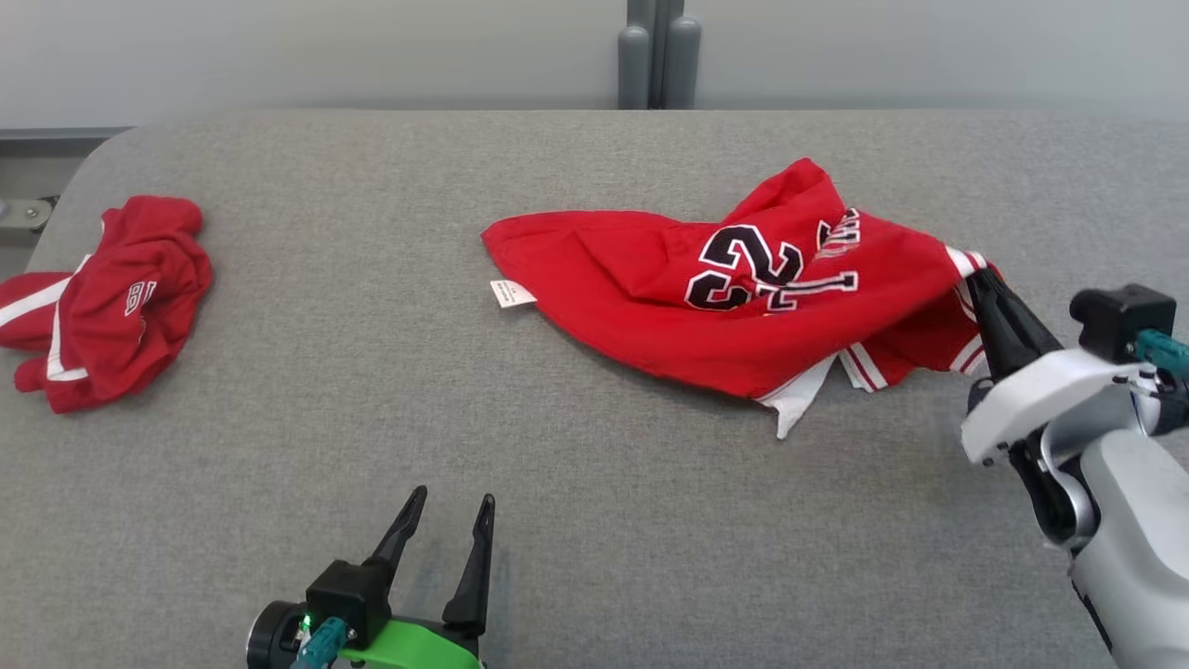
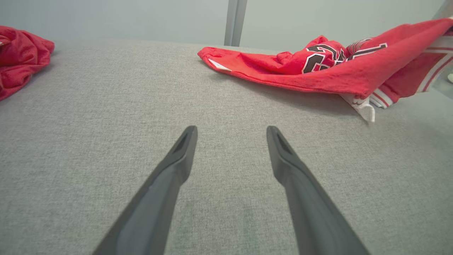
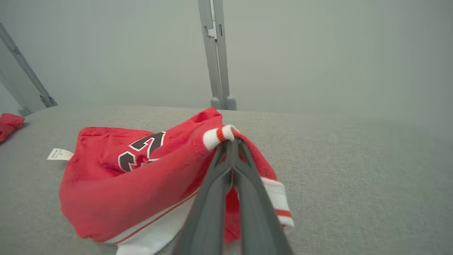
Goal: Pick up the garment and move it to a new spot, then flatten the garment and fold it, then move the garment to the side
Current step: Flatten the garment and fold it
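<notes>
Here the right tool (image 1: pixel 980 277) pinches the garment (image 1: pixel 650 279) at its striped edge; the left tool (image 1: pixel 454 497) gapes over bare table (image 1: pixel 650 520).

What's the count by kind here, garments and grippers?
Red garments: 2 (jersey, pinched at its striped trim; crumpled garment, at the far left)
Grippers: 2 (left gripper, jaws open over bare table; right gripper, jaws shut on the jersey)
Total: 4
</notes>
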You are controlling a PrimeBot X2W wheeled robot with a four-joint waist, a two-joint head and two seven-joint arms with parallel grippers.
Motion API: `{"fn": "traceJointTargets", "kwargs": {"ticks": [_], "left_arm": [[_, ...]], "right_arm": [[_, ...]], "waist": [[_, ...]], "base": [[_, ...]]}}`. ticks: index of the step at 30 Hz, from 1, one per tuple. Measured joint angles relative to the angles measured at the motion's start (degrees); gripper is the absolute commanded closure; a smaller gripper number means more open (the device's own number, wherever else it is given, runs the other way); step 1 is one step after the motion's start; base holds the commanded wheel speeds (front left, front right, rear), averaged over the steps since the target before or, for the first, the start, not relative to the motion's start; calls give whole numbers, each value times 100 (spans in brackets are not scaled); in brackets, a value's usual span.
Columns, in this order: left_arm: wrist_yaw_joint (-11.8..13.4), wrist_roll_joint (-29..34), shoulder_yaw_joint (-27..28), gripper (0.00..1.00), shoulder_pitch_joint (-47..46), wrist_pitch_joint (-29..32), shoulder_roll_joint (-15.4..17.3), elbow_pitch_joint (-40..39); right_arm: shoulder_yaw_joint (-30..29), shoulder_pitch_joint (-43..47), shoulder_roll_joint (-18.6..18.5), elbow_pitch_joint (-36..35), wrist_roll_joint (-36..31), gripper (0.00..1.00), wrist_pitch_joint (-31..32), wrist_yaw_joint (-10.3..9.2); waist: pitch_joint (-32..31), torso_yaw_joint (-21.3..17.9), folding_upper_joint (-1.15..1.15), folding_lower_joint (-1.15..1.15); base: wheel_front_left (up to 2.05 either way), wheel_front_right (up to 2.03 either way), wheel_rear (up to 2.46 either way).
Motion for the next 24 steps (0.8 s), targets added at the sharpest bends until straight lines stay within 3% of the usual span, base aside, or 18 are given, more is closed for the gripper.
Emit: {"fn": "traceJointTargets", "kwargs": {"ticks": [1, 10, 16, 24], "left_arm": [[0, -1, -2, 0, -15, 0, -1, -2], [4, -20, 41, 0, -329, 0, -1, -60], [74, 7, 379, 0, -864, 0, -4, 45], [77, 492, 1032, 0, -2747, -1, 390, 1403]], "right_arm": [[-55, 76, -2, 114, -9, 0, -8, 0], [-240, 558, 243, 358, -160, 0, -364, -1], [-428, 766, 509, 13, -424, 0, -466, -1], [-639, 890, 976, -655, -789, 0, -487, -1]], "waist": [[-4, -42, 0, 0], [104, -413, 0, 0], [247, -780, 0, 0], [868, -1372, 0, 0]], "base": [[0, 0, 0], [0, 0, 0], [0, 0, 0], [0, 0, 0]]}}
